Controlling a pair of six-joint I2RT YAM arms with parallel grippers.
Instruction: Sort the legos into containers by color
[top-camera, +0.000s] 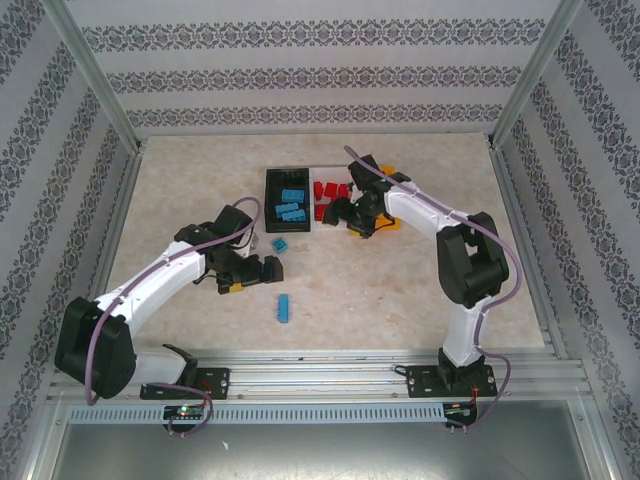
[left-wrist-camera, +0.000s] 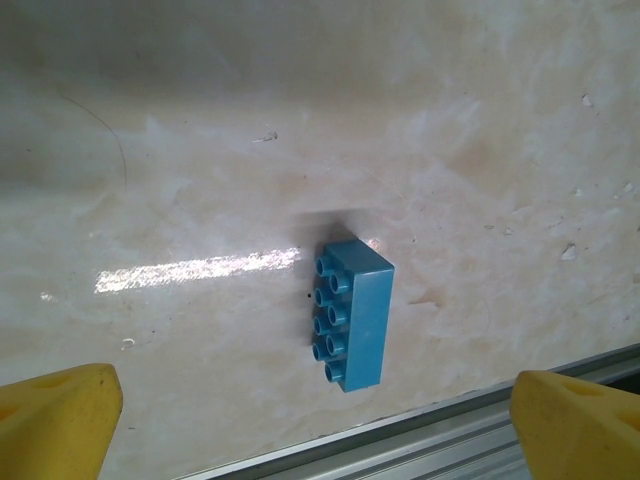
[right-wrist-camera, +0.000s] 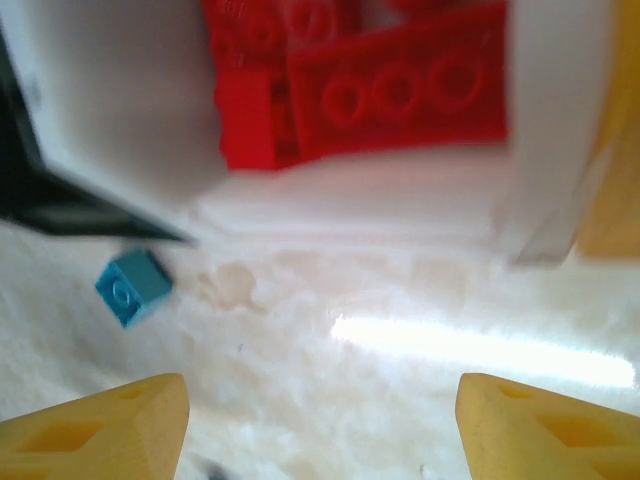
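Observation:
A long light blue lego (left-wrist-camera: 355, 312) lies on its side on the table, studs facing left, just ahead of my left gripper (left-wrist-camera: 318, 425), which is open and holds nothing. From above, this lego (top-camera: 285, 306) sits right of and nearer than the left gripper (top-camera: 266, 271). A small light blue lego (right-wrist-camera: 133, 287) rests near the black bin's (top-camera: 270, 190) corner. The white bin (right-wrist-camera: 130, 110) holds red legos (right-wrist-camera: 400, 90). My right gripper (right-wrist-camera: 320, 430) hovers open and empty over bare table in front of the white bin. The black bin holds light blue legos (top-camera: 290, 205).
The orange-yellow bin (top-camera: 392, 222) stands right of the white one, mostly covered by the right arm (top-camera: 420, 210). An aluminium rail (left-wrist-camera: 480, 430) runs along the table's near edge, close to the near side of the long blue lego. Patterned walls enclose the table.

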